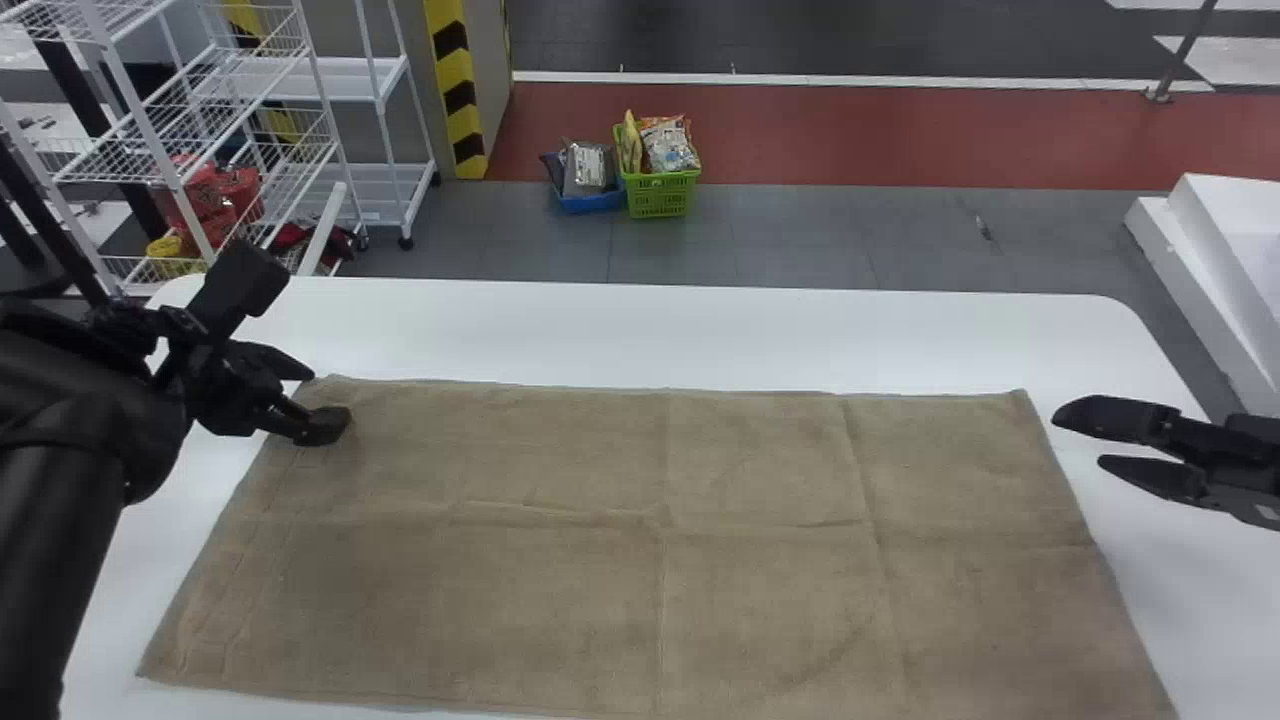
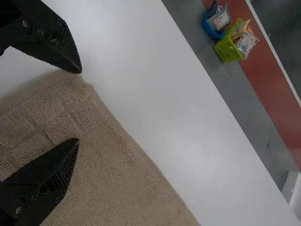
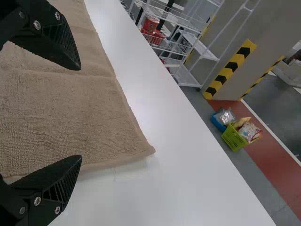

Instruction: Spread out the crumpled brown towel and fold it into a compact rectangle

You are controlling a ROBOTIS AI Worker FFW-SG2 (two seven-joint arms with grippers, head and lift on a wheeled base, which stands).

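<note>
Left pincer: mine (image 1: pixel 327 402) is wide open at the towel's 10 o'clock corner, clock face centred on the towel as the head view has it. One finger is at the edge, the other is over the cloth, can't tell if either one touches.
Right pincer: also open, nothing in it. I've got this one (image 1: pixel 1078 440) hanging just outside the towel's side edge, between 2 and 3 o'clock.
Brown towel (image 1: pixel 600 460): spread out pretty flat, not folded, with creases running both ways. There's a woven grid of squares near the corner by my left pincer.
White table (image 1: pixel 700 330): under the towel, with a bare strip from 10 round to 2 o'clock.
Baskets: green one (image 1: pixel 660 200) on the floor at 12 o'clock, blue one (image 1: pixel 590 204) right beside it, both holding packets.
Striped pillar (image 1: pixel 455 70): about 11 o'clock, past the table.
Wire rack (image 1: pixel 150 130): between 10 and 11, red stuff on it.
</note>
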